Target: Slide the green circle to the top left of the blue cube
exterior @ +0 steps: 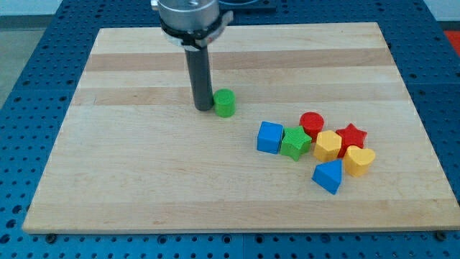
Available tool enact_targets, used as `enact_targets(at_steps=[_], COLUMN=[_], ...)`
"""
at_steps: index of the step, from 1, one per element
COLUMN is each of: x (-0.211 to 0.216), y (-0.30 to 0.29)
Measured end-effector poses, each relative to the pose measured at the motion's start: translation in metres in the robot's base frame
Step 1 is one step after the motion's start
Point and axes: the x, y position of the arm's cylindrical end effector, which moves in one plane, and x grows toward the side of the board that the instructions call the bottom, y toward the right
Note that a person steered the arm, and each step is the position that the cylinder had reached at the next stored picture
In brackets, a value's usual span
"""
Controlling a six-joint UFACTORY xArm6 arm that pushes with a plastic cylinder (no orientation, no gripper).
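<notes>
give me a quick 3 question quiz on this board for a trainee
1. True or false: my tip stands just to the view's left of the green circle.
2. Which block sits right beside the blue cube, on its right in the view? A) red star B) green star C) yellow heart
3. Fill in: the green circle lies toward the view's upper ____ of the blue cube.

Key
1. True; the tip is close beside the circle, though contact cannot be told.
2. B, the green star.
3. Left, with bare wooden board between the two.
</notes>
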Motion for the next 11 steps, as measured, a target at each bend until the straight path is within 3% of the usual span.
enact_targets(at_steps=[2,3,4,5,6,8,11], x=[-0.008,-0.054,-0.059,-0.025,-0.019,-0.049,-0.027], y=[0.039,0.024,0.054,0.038,0.041,0.092,0.12])
